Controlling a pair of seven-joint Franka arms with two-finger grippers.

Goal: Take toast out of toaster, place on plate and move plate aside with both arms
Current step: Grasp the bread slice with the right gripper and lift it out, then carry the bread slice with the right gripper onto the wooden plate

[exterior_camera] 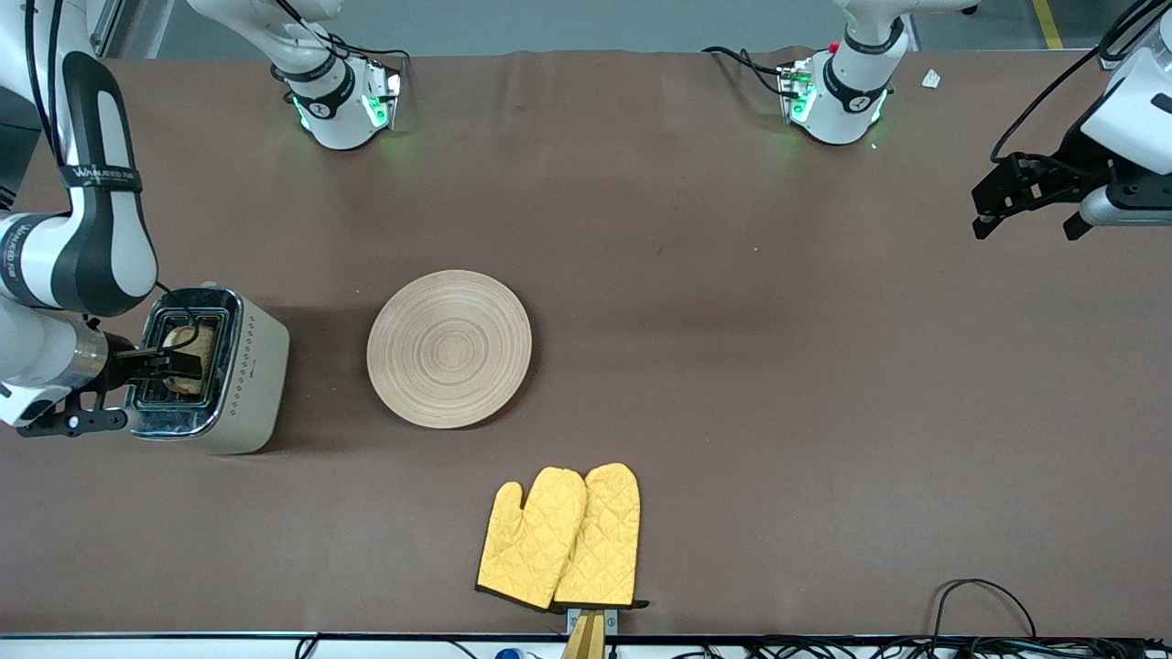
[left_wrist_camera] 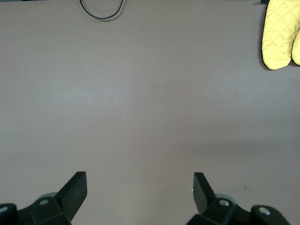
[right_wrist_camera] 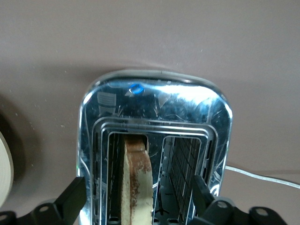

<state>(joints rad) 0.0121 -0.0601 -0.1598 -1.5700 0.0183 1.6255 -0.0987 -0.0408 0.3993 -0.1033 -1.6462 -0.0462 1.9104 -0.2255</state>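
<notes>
The toast (right_wrist_camera: 137,180) stood upright in one slot of the toaster (exterior_camera: 240,371), its crust edge showing above the slot. The right gripper (right_wrist_camera: 139,197) hung directly over it, one finger to each side of the toaster's slotted top, jaws wide and not touching the slice, so it held nothing. The toaster sat under that gripper at the right arm's end of the table (exterior_camera: 732,366). Beside the toaster, toward the left arm's end, lay the plate (exterior_camera: 450,349), bare and flat, apart from the toaster. A pair of yellow mitts (exterior_camera: 560,538) lay nearer the front camera than the plate. The left gripper (left_wrist_camera: 139,192) waited over bare table at the left arm's end, well apart from everything, jaws wide and empty
</notes>
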